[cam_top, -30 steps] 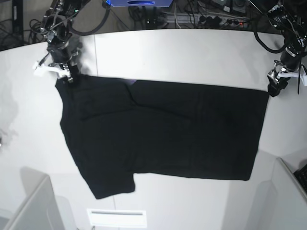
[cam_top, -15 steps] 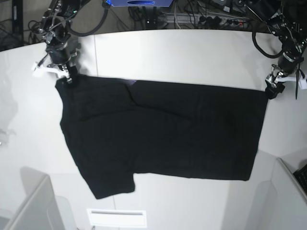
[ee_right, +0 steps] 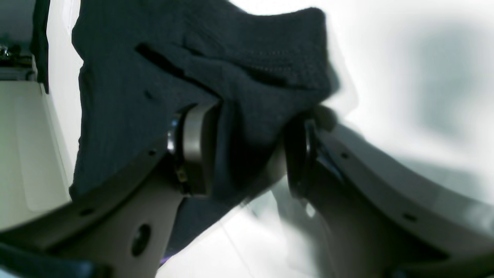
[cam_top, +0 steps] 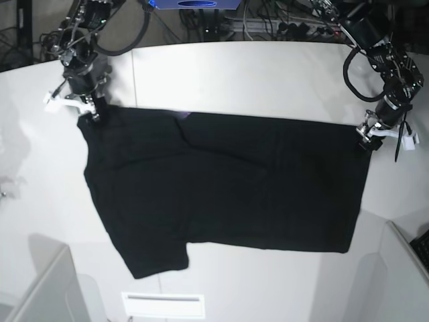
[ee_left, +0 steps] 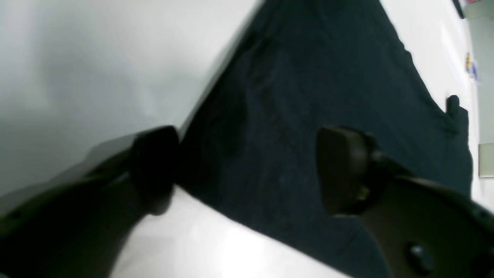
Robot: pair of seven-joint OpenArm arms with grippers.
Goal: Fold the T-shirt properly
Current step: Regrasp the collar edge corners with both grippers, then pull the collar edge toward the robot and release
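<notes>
The table was the largest thing, a pale white surface (cam_top: 268, 80) running under everything. On it the black T-shirt (cam_top: 228, 188) lay spread across the middle, wide and mostly flat, its far edge running nearly straight between the two arms. Its near edge was uneven: one part reached lower on the base view's left, and another, broader part hung down on the right. Soft creases crossed the upper left portion, and in the right wrist view a stitched hem showed at a folded-over, raised bit of cloth. A little purple peeked out at the shirt's edge in that same view.

Of the two arms, the left one came in over the shirt's far corner on the base view's right. Its tool (ee_left: 247, 173) stood with its fingers wide apart, one on each side of the corner, with black cloth between them.

The right tool (ee_right: 247, 154) was at the opposite far corner, its fingers also apart, with a bunched ridge of the shirt running between them.

Smallest was a white rectangular piece (cam_top: 163, 306) near the base view's bottom edge, just beyond the shirt's lower left part.
</notes>
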